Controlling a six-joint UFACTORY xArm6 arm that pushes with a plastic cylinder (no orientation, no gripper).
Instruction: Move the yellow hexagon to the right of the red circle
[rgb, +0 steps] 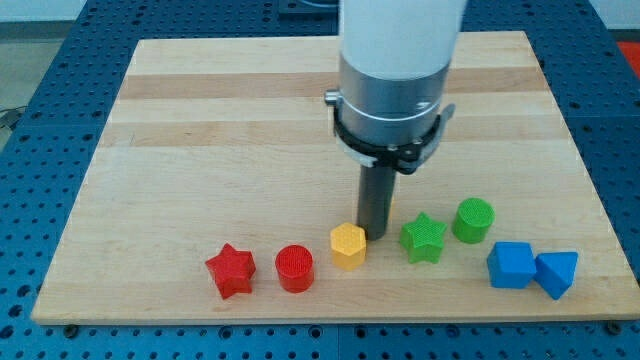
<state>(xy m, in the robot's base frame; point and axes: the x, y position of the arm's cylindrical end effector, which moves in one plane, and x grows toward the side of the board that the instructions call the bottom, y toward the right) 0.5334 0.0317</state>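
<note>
The yellow hexagon (348, 246) lies near the board's bottom edge, a short gap to the right of the red circle (295, 268) and slightly higher in the view. My tip (375, 236) stands against the hexagon's upper right side. The rod and the arm's grey and white body rise above it and hide the board behind them. A sliver of a second yellow block shows at the rod's right edge.
A red star (231, 271) lies left of the red circle. To the tip's right lie a green star (423, 238), a green circle (473, 220), a blue cube (512, 265) and a blue wedge-like block (556, 273). All sit on the wooden board (200, 150).
</note>
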